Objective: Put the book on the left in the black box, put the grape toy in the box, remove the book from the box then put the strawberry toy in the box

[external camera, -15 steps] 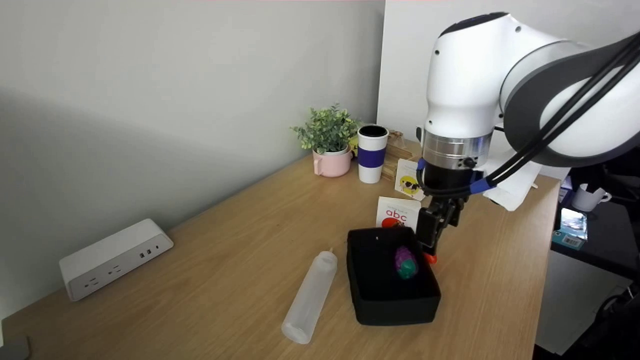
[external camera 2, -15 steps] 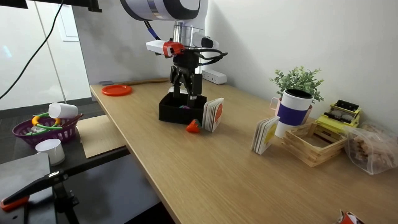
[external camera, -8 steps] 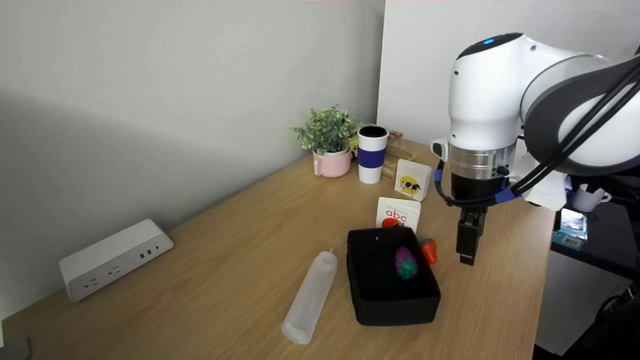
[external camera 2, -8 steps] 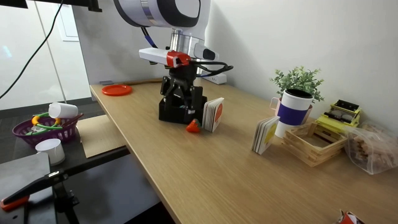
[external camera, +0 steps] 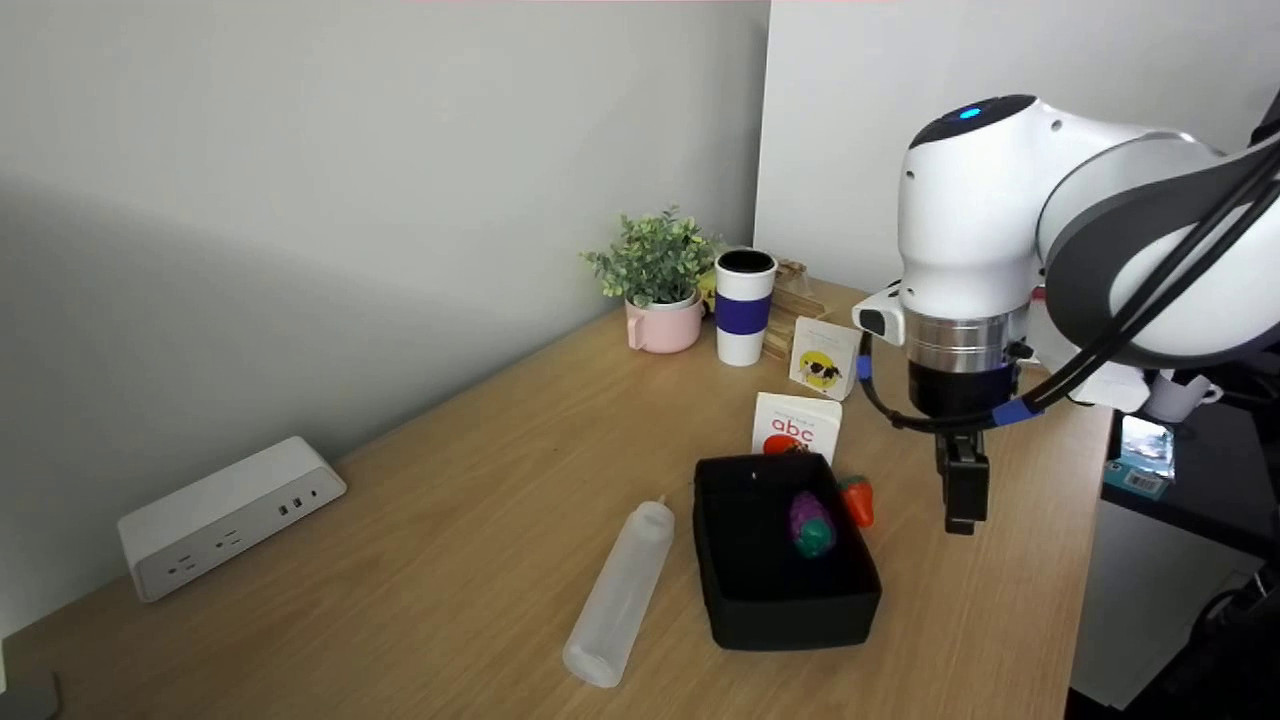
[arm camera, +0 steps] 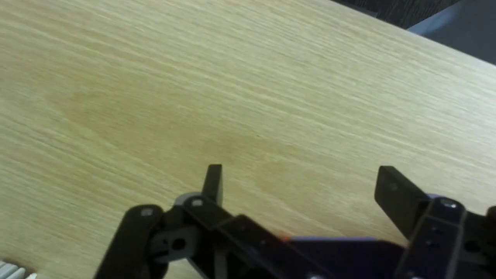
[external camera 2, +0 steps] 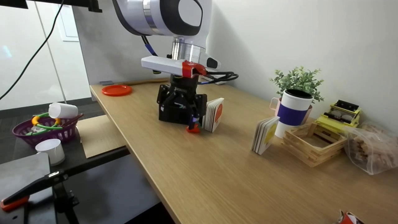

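The jaws were spread wide, pale wood of the bench (arm camera: pixel 248 97) showing straight through the gap in the wrist view! And there was the strawberry toy (external camera: pixel 858 503), down on the bench just beside the black box (external camera: pixel 795 622), the jaws near it but apart. In an exterior view they stood right in front of the strawberry toy (external camera 2: pixel 193 130), leaving only part of its red on show. Above it all, the end of the arm (external camera: pixel 960 230) pointed straight down. Inside the black box lay the grape toy (external camera: pixel 808 518), purple and green, over toward the strawberry toy's side! The abc book (external camera: pixel 797 425) stood upright just outside, pages fanned; touching the black box or not, that one was too tight to call. Farther along, the cow book (external camera: pixel 825 362) was up on its edge too, near the wooden crate (external camera 2: pixel 314 144) and the tumbler (external camera 2: pixel 291 113) with its purple band, and beside the tumbler a plant (external camera: pixel 655 258) rose from a pink cup (external camera: pixel 665 330). Across the black box from the strawberry toy, the squeeze bottle (external camera: pixel 620 595) lay on its side, while out by the bench's end sat the red plate (external camera 2: pixel 116 90), flat on the wood.
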Robot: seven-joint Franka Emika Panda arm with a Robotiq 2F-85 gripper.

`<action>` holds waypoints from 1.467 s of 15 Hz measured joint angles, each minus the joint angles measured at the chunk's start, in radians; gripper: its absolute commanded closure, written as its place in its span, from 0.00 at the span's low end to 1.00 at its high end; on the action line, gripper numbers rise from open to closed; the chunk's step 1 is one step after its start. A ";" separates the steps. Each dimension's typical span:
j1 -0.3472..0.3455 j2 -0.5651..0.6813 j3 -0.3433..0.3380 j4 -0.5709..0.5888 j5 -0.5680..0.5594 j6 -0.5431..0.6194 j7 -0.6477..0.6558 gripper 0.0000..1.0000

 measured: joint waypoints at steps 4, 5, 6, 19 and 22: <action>-0.004 0.031 0.005 0.018 0.046 0.118 -0.009 0.00; -0.008 0.042 0.009 0.022 0.065 0.143 -0.010 0.00; -0.012 0.053 0.012 0.027 0.079 0.159 -0.011 0.00; -0.023 0.112 0.001 0.077 0.096 0.177 0.027 0.00; -0.028 0.131 -0.003 0.101 0.096 0.177 0.032 0.00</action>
